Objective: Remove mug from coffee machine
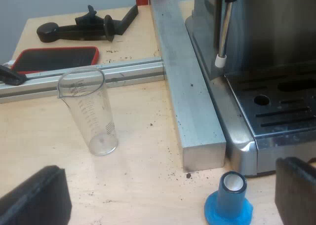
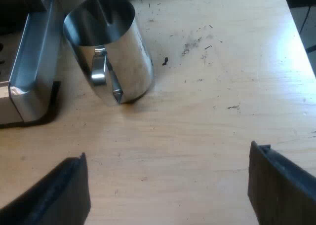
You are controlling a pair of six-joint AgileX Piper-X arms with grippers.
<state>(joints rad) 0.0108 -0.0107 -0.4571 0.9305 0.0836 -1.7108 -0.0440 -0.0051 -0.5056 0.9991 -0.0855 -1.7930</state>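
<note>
Mug point(image 2: 118, 57) upright, just beside machine point(image 2: 28, 74)

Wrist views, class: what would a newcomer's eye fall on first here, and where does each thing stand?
A shiny steel jug stands on the wooden table, close beside the machine's corner, its handle toward the camera. A clear measuring glass stands on the table by a metal rail, and a blue tamper sits near the machine's front corner.

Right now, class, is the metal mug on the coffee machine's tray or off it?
Off it: the metal mug stands upright on the wooden table, beside the machine's tray.
</note>
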